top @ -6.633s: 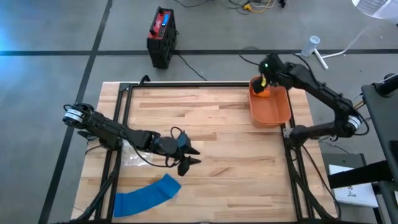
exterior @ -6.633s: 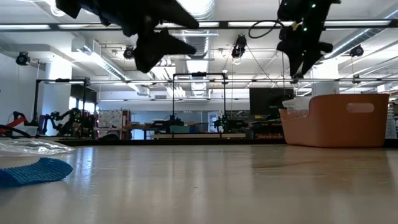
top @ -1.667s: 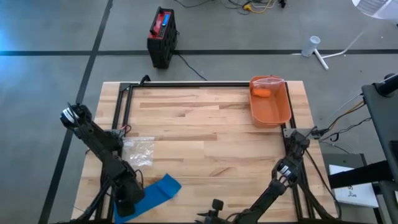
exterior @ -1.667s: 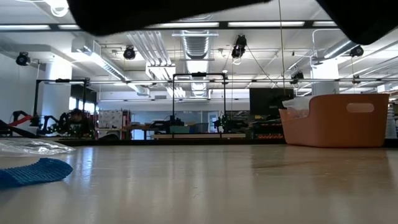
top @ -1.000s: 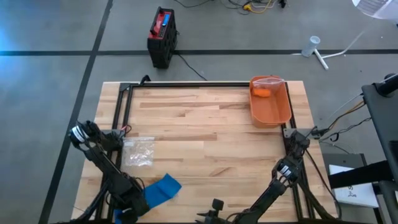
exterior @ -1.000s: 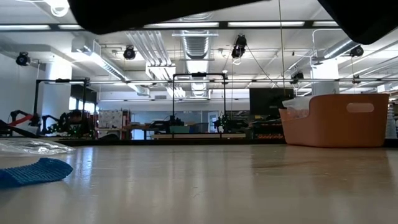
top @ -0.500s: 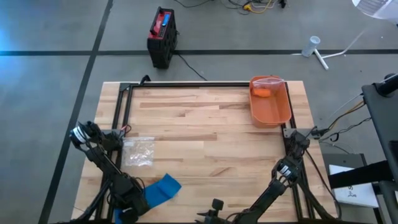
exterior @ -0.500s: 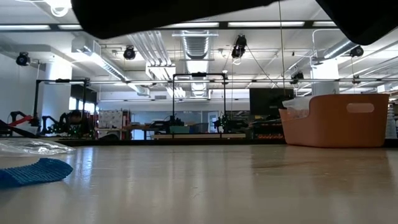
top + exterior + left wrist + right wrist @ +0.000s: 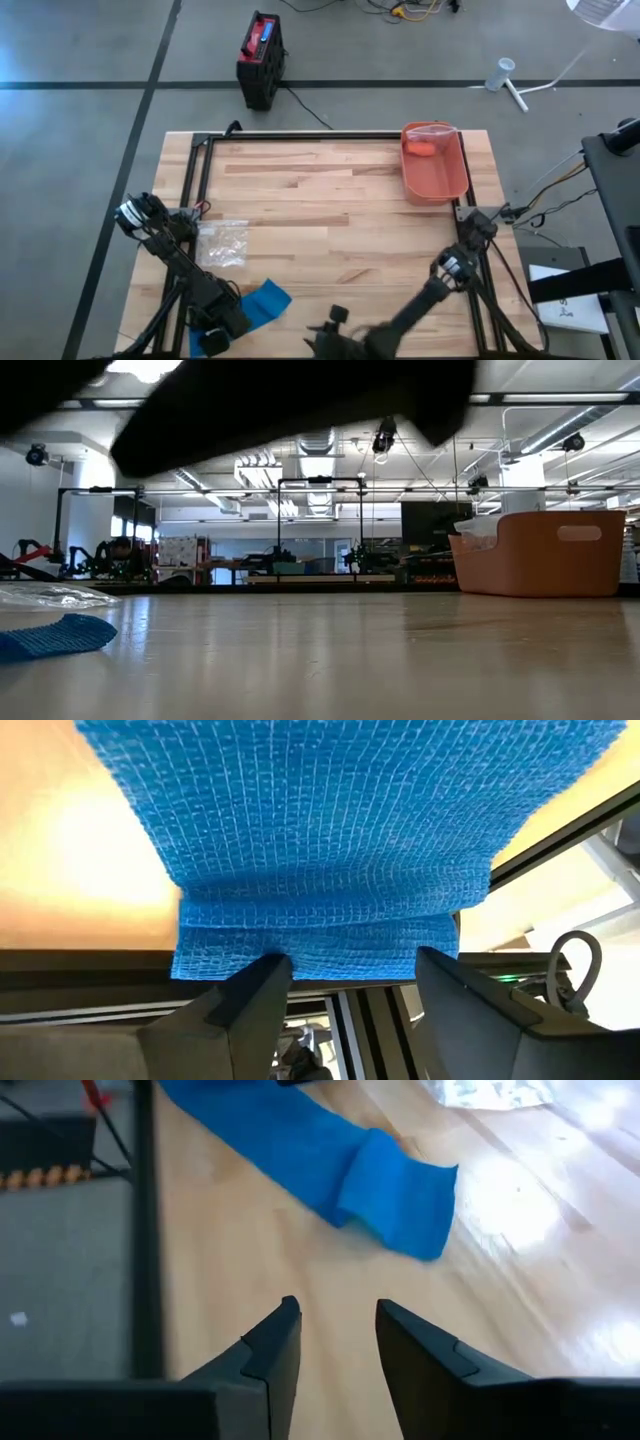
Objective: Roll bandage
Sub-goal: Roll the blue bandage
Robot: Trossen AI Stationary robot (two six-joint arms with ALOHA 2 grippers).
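Note:
The blue bandage (image 9: 258, 305) lies flat on the table near its near-left corner, running slantwise. Its right end (image 9: 400, 1195) is folded over on itself. My left gripper (image 9: 215, 328) stands open over the bandage's near-left end (image 9: 320, 935), one finger toward each long edge. My right gripper (image 9: 322, 340) is at the near edge, right of the bandage. It is open (image 9: 335, 1315) with nothing between its fingers and points toward the folded end. In the low view the bandage (image 9: 55, 635) shows at far left. My left gripper comes slanting down onto the bandage's near-left end (image 9: 300, 955), fingers (image 9: 255, 990) set across its width. I cannot tell whether the fingertips touch the cloth. The bandage lies flat on the table.
A clear plastic bag (image 9: 222, 243) lies just beyond the bandage. An orange bin (image 9: 445, 180) holding an orange thing (image 9: 423, 149) stands at the far right. The black frame rail (image 9: 145, 1230) runs along the table's edge beside the bandage.
My right arm has swung along the near edge toward the table's left, bringing its gripper closer to the bandage. My left gripper has moved a long way toward the left and the near edge, over the bandage's end. The bandage has stayed where it was.

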